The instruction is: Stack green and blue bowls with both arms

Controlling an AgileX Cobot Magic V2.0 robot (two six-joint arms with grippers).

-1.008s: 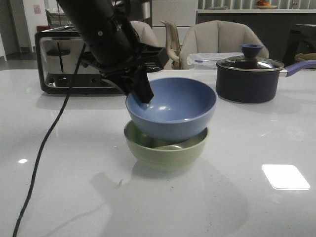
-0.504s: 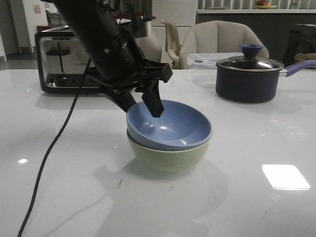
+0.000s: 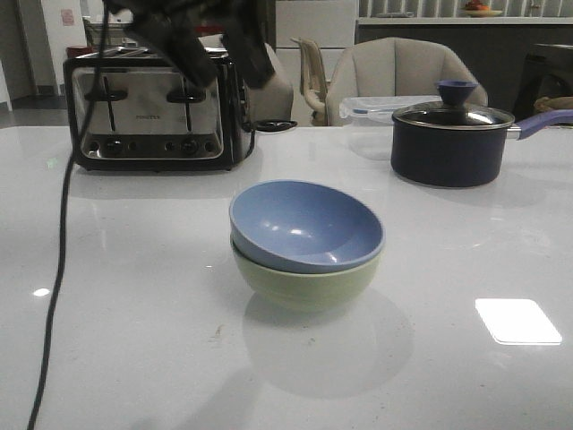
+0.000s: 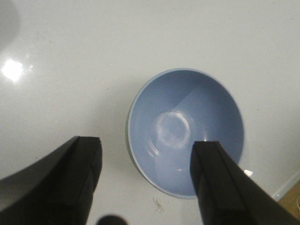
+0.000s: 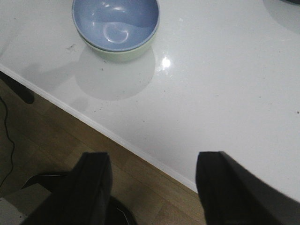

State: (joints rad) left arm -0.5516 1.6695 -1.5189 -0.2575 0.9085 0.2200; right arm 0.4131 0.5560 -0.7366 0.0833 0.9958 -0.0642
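The blue bowl (image 3: 306, 226) sits nested inside the green bowl (image 3: 304, 279) in the middle of the white table (image 3: 466, 376), tipped slightly toward the front. My left gripper (image 3: 219, 55) hangs high above and behind the stack, blurred, with its jaws apart. In the left wrist view the left gripper (image 4: 147, 144) is open and empty, looking straight down on the blue bowl (image 4: 185, 131). The right gripper (image 5: 154, 161) is open and empty over the table's front edge, well clear of the blue bowl (image 5: 116, 22) and the green bowl (image 5: 124, 54) under it.
A black-and-steel toaster (image 3: 148, 112) stands at the back left, and a dark saucepan with a glass lid (image 3: 452, 143) at the back right. A black cable (image 3: 55, 260) trails down over the table's left side. The table edge (image 5: 117, 138) borders wooden floor.
The blue bowl came down into the green bowl. My left gripper let go of it and rose up and back toward the toaster.
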